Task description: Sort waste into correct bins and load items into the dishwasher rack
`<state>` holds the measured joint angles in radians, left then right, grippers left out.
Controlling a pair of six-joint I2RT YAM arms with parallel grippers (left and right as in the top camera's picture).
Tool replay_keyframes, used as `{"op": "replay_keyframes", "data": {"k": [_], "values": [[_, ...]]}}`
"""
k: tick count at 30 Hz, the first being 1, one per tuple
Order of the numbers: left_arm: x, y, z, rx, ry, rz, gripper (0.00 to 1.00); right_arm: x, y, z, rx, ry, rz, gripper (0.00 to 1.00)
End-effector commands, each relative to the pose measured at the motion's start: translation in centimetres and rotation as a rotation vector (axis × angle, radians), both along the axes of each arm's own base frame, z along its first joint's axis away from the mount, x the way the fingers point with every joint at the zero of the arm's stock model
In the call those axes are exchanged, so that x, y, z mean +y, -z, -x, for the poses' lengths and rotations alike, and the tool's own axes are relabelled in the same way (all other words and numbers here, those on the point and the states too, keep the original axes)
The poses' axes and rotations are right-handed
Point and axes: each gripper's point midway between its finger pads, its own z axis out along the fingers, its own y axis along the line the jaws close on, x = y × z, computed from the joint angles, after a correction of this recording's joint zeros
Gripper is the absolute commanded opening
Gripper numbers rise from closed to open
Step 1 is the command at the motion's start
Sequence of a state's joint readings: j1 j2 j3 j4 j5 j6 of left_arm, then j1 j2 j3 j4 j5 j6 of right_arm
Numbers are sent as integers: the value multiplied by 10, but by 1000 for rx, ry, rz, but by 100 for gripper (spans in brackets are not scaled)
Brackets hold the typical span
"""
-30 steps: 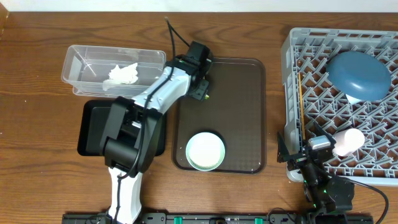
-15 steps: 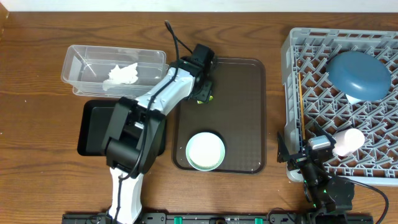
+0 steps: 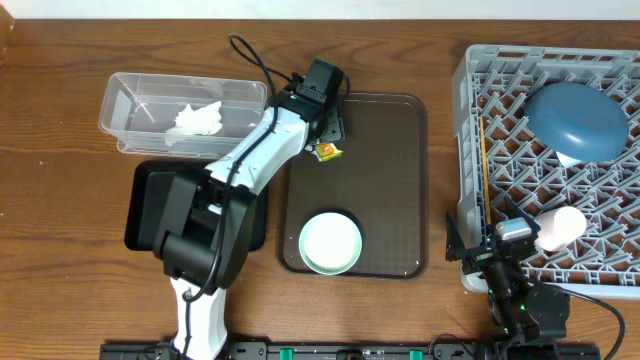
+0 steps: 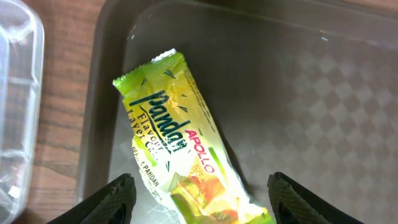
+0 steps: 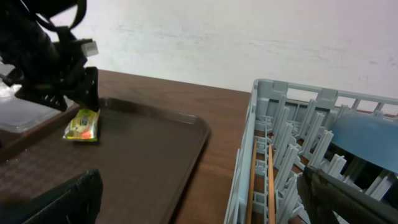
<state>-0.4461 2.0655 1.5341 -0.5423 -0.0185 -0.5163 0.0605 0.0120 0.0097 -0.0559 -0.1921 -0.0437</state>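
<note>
While the left fingers [image 4: 115, 200] stand spread above the snack wrapper [image 4: 166, 134] lying on the brown tray [image 4: 311, 93], the right fingers [image 5: 65, 200] gape empty beside the dishwasher rack [image 5: 247, 162].

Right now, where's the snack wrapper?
In the overhead view the wrapper lies near the far-left corner of the brown tray, right of the clear tub, with the left tool open just over it.

The brown tray [image 3: 390, 180] lies bare between the snack wrapper [image 3: 327, 152] and the green-rimmed bowl [image 3: 331, 242]; the clear tub [image 3: 135, 100] stands just beside its far left corner.
</note>
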Motion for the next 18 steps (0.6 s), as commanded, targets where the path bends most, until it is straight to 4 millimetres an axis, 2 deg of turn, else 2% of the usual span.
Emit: {"op": "replay_keyframes", "data": {"k": [1,6,10,11,14,18], "values": [[9,24,-5,31,-166,3,71,-2,2,-1,6,11,-12,99],[8,44,-8,45,-165,-4,71,-2,2,-1,6,11,-12,99],[8,46,-8,47,-161,-7,69,-2,2,-1,6,11,-12,99],[8,46,-8,47,-157,-9,63,-2,2,-1,6,11,-12,99],[7,46,-6,52,-122,-21,33,-2,2,-1,6,11,-12,99],[2,45,0,65,2,-44,6,-2,2,-1,6,11,-12,99]]}}
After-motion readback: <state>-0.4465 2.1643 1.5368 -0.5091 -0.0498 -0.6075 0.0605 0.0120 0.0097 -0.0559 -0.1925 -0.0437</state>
